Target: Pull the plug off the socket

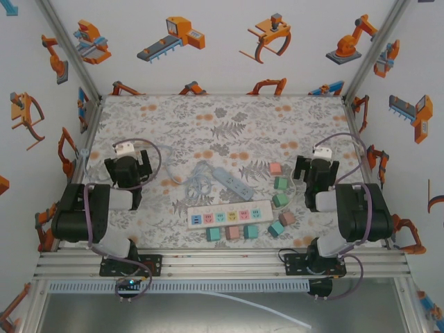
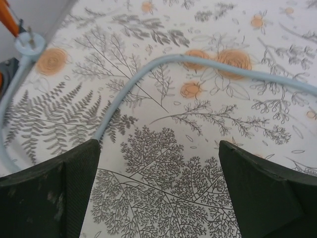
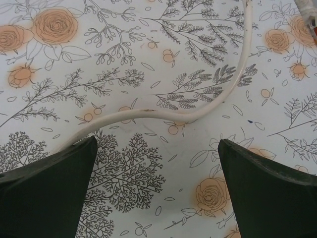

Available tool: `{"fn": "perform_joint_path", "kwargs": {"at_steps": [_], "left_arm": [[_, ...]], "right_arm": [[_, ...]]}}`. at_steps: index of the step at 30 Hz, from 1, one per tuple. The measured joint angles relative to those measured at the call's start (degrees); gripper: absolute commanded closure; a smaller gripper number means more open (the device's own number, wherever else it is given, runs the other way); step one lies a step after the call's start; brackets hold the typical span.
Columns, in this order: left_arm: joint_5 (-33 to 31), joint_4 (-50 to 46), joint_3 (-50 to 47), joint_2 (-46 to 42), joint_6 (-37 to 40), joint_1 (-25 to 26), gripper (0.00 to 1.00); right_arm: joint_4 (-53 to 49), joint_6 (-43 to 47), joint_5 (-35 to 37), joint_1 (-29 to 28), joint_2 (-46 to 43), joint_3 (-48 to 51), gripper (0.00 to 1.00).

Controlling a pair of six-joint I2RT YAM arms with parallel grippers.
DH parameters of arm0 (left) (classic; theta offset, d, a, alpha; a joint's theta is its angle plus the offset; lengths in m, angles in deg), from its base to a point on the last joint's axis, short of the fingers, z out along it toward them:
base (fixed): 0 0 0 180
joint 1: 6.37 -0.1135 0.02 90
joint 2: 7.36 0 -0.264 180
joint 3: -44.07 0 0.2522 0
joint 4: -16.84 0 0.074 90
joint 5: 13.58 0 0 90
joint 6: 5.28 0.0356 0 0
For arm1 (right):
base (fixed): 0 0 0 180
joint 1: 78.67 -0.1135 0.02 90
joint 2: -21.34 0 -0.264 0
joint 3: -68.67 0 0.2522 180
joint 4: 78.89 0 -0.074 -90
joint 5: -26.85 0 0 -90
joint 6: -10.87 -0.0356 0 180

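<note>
Nothing legible anywhere. The white power strip [image 1: 229,216] on the bench has coloured socket faces, too small to tell any marking, and the wall stickers [image 1: 171,38] are drawings of robot arms and machines, with no lettering that can be read.

A floral cloth, grey ferns and orange blooms on white, covers the tabletop [image 1: 208,125]. Small coloured blocks [image 1: 232,232] in pink, green and teal lie loose on it: three in a row near the front edge, the others curving up to the right. White walls [image 1: 208,69] on three sides carry orange-and-blue stickers [image 1: 171,40] of robot arms and claws. Aluminium posts [image 1: 69,48] run up the back corners. A ribbed aluminium rail [image 1: 222,267] borders the near edge, with a white perforated strip [image 1: 229,286] just below it
</note>
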Motion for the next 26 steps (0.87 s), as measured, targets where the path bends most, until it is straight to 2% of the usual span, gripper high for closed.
{"fn": "perform_joint_path", "kwargs": {"at_steps": [4,8,26], "left_arm": [[3.3,-1.4,0.4,-0.1,-0.6,-2.5,0.03],[4.6,-1.9,0.5,-0.1,-0.6,-2.6,0.03],[5.2,-2.4,0.6,-0.1,-0.6,-2.6,0.03]], "right_arm": [[0.4,-0.2,-0.6,0.2,0.0,-0.5,0.01],[0.4,-0.3,-0.6,0.2,0.0,-0.5,0.01],[0.4,-0.3,-0.6,0.2,0.0,-0.6,0.01]]}}
